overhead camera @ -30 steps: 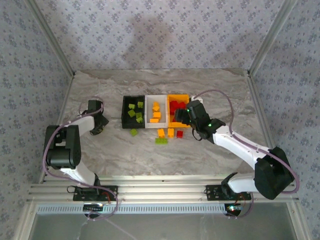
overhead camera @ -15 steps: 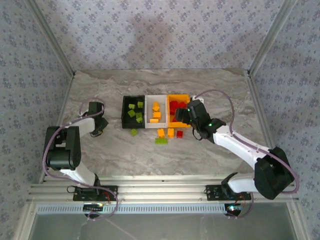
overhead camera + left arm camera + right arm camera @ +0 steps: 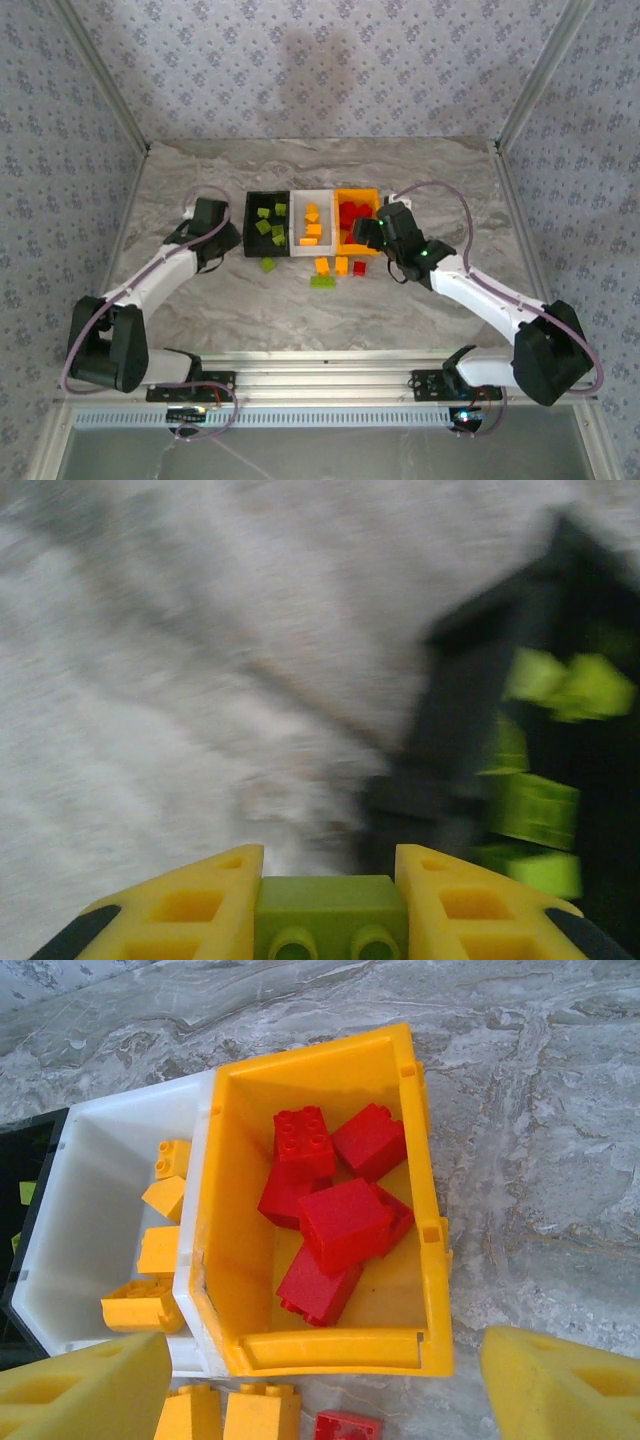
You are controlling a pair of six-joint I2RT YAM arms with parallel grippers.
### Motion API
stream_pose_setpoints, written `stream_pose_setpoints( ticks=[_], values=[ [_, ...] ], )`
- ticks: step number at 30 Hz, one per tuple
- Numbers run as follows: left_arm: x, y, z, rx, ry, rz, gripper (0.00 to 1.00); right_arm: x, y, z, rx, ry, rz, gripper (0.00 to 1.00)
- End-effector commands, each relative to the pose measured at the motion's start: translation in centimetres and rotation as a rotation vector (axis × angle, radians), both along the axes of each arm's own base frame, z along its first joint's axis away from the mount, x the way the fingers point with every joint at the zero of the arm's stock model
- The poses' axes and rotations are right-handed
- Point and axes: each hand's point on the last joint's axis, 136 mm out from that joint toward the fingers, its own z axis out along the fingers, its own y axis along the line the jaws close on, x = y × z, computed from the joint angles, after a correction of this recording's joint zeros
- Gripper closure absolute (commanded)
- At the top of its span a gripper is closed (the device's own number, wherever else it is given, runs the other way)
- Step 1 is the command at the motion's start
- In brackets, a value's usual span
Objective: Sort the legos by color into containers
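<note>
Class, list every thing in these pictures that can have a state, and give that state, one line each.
black bin: upright, holds green bricks
white bin: upright, holds orange-yellow bricks
orange bin: upright, holds red bricks
left tool: shut on a green brick
right tool: open, empty, over the orange bin's near end
loose bricks: unsorted, on the table before the bins

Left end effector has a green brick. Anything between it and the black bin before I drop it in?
Nothing visible. The left end effector grips the green brick, and bare table lies between it and the black bin. The bin is open-topped, with green bricks already inside but room left.
</note>
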Motion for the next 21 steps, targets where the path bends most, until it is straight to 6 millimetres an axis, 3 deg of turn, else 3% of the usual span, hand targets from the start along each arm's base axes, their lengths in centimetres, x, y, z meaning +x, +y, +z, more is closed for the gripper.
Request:
stream_pose_setpoints(
  ticks=[1,5,13,16,19,21],
  values=[
    [2.0,-4.3,3.5,0.055,-0.075,-0.129,0.72,-0.7,-0.5,-0.5,0.001,0.023,-0.017,0.17],
    [4.5,-6.9,2.4,0.138,-0.042,-0.189,0.72,-1.2,-1.0,-1.0,-0.014,0.032,-0.024,0.17],
    [8.8,-7.7,0.1,0.234,-0.005,-0.198,0.71,-2.1,-1.1,-1.0,-0.009,0.040,-0.006,0.17],
    [9.4,-8.2,-0.5,0.229,0.008,-0.206,0.59,-2.6,-0.2,-1.0,0.013,0.041,0.039,0.15],
    [9.7,-8.6,0.4,0.204,-0.008,-0.211,0.40,-3.2,0.8,-1.1,0.021,0.041,0.084,0.13],
    [9.5,-8.8,1.5,0.180,-0.030,-0.212,0.32,-3.6,1.5,-1.3,0.016,0.041,0.113,0.11]
  ],
)
